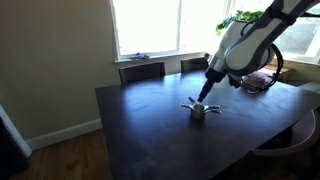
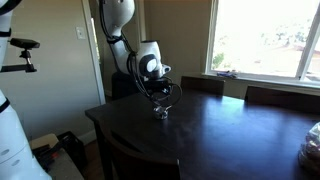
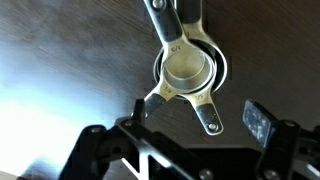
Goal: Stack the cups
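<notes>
Where the room is widest, the dark wooden table (image 1: 140, 125) takes up most of both exterior views, with a bright window (image 1: 150, 25) behind it and chair backs (image 1: 142, 70) along its far edge.

Arm (image 1: 250, 40): reaches in over the table, wrist bent down, tool pointing at the tabletop.

Gripper (image 1: 204, 97): hangs directly above the cups and clear of them. In the wrist view the two fingers (image 3: 258, 120) stand wide apart with nothing between them, so the pincer is released and empty. Whether a fingertip touches a handle cannot be told from the exterior views.

Cups (image 3: 188, 68): one small shiny cluster on bare wood, well away from the table edges, also seen as a single bright spot under the tool (image 2: 161, 110). The wrist view shows concentric rims, one bowl seated inside another. Exact count is unclear.

Handles (image 3: 208, 118): thin and flat, fanning out in different directions, two up the frame and two slanting down toward the fingers.

Judgement: stacking looks finished or nearly so, and the open hand is already clear above the nested set.

Next move calls for staying clear above the cups with the jaws kept wide, so that no finger catches a splayed handle and tips the stack.
</notes>
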Controlling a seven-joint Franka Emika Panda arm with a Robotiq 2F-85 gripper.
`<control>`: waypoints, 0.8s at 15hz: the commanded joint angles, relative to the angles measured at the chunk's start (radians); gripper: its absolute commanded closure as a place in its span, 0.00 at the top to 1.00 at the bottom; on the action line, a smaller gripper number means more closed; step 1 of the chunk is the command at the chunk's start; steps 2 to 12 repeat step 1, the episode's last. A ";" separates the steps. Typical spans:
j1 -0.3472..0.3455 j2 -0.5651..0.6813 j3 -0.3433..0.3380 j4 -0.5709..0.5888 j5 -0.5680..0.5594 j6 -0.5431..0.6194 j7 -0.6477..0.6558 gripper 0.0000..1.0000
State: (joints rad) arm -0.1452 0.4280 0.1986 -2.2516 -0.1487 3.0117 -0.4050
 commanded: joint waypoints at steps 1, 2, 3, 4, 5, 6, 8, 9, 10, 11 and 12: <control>0.005 0.001 -0.004 0.001 0.000 0.001 0.003 1.00; 0.005 0.001 -0.004 0.001 0.000 0.001 0.003 1.00; 0.005 0.001 -0.004 0.001 0.000 0.001 0.003 1.00; 0.005 0.001 -0.004 0.001 0.000 0.001 0.003 1.00; 0.005 0.001 -0.004 0.001 0.000 0.001 0.003 1.00; 0.005 0.001 -0.004 0.001 0.000 0.001 0.003 1.00; 0.005 0.001 -0.004 0.001 0.000 0.001 0.003 1.00; 0.005 0.001 -0.004 0.001 0.000 0.001 0.003 1.00; 0.005 0.001 -0.004 0.001 0.000 0.001 0.003 1.00; 0.005 0.001 -0.004 0.001 0.000 0.001 0.003 1.00; 0.005 0.001 -0.004 0.001 0.000 0.001 0.003 1.00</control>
